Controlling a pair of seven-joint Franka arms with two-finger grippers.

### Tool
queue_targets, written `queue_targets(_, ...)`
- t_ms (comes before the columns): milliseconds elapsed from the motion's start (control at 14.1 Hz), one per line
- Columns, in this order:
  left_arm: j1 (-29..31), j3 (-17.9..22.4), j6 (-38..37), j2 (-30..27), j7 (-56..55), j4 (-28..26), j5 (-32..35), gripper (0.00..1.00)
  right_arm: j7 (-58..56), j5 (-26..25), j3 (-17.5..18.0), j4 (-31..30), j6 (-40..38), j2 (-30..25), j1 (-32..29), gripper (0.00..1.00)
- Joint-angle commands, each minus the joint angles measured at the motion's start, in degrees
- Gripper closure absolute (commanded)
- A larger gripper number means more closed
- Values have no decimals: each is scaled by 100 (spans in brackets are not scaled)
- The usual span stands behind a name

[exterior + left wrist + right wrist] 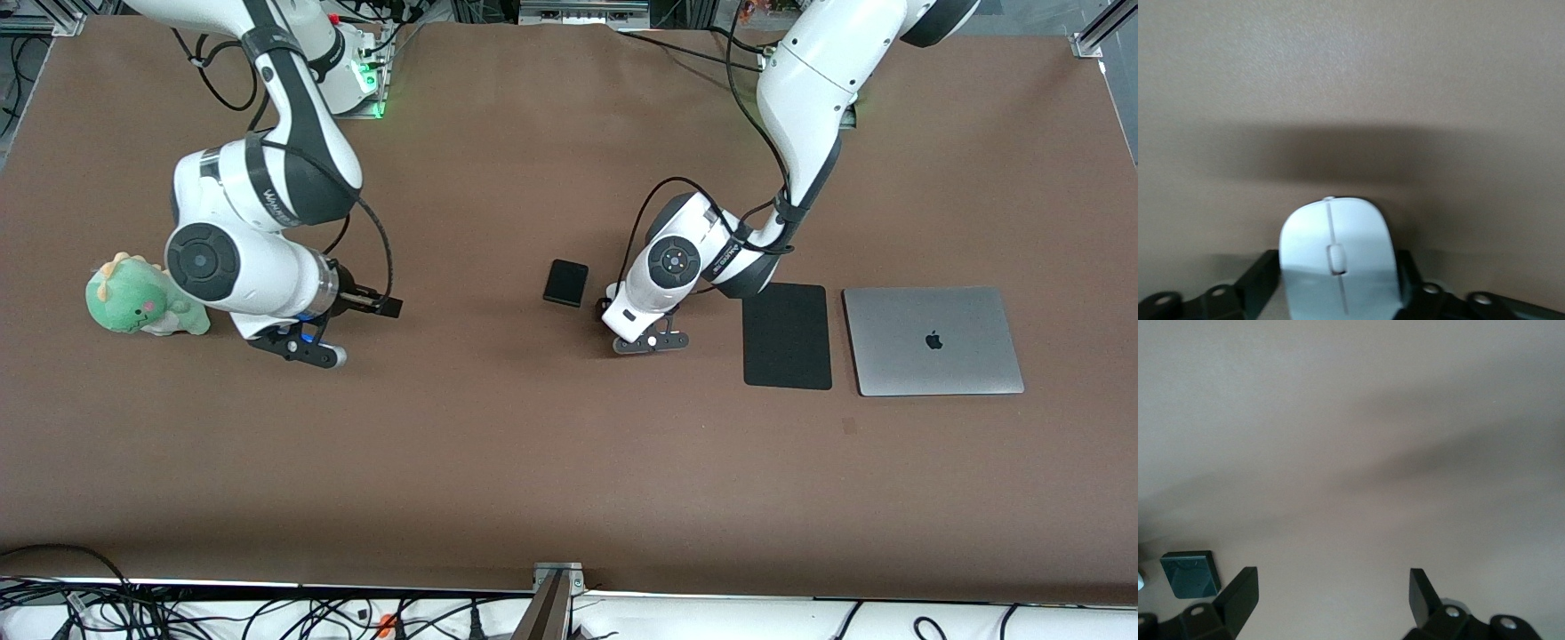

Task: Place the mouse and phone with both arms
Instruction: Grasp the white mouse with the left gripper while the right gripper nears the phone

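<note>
The white mouse (pixel 1338 257) sits between the black fingers (pixel 1261 277) of my left gripper (pixel 649 343), which is closing on it, low over the brown table. In the front view the hand hides the mouse. The black phone (pixel 565 283) lies flat on the table beside the left hand, toward the right arm's end. My right gripper (pixel 304 345) is open and empty, high over bare table beside the green plush dinosaur. The right wrist view shows its fingers (pixel 1241 597) wide apart over bare cloth, with a small dark slab (pixel 1190 573) at the edge that looks like the phone.
A flat black mouse pad (pixel 787 335) lies beside the left hand, toward the left arm's end, with a closed silver laptop (pixel 932 340) next to it. A green plush dinosaur (pixel 138 296) sits at the right arm's end. The table is covered in brown cloth (pixel 533 462).
</note>
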Motion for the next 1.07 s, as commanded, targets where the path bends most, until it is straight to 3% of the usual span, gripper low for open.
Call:
queue_targets(0, -11, 25, -26, 11, -120, 88, 119, 77, 461, 75, -26, -13, 238, 86, 240, 0)
queue_targets(213, 182, 42, -620, -252, -76, 167, 119, 78, 910, 75, -26, -13, 475, 139, 539, 0)
queue_targets(569, 998, 77, -1879, -912, 194, 202, 137, 75, 1526, 66, -35, -13, 897, 270, 970, 0)
queue_targets(782, 1666, 104, -2459, -948, 1756, 404, 294, 75, 1685, 75, -35, -13, 1160, 341, 1259, 0)
queue_targets(995, 2334, 104, -2496, -895, 3242, 422, 716, 73, 1946, 84, -35, -13, 1564, 481, 1707, 0)
